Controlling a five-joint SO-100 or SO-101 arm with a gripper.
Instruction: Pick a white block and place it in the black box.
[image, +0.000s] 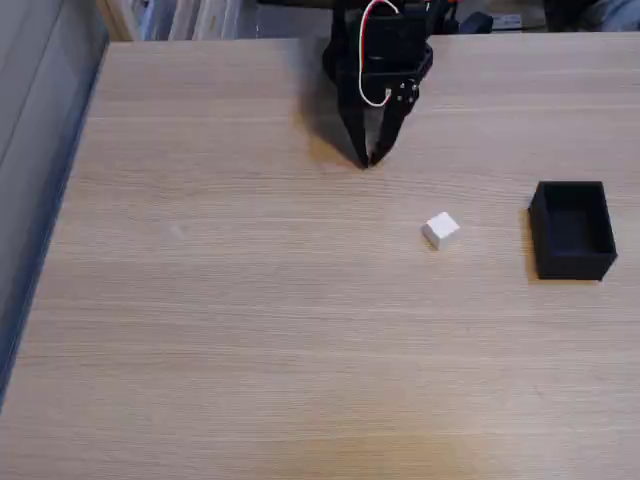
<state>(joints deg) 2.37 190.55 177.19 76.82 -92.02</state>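
Soft, even indoor light falls on the table (250, 330). The gripper (368, 160) throws a faint shadow to the left in the picture. The picture is slightly soft, with no glare.

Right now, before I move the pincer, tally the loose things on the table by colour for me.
White: 1, the white block
Black: 1, the black box
Total: 2 loose things, lying apart on the table. The pincer is closed and holds neither.

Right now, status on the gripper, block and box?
Gripper shut, empty, tips down near the table's far edge. White block loose on the table, left of the black box. Nothing between them.
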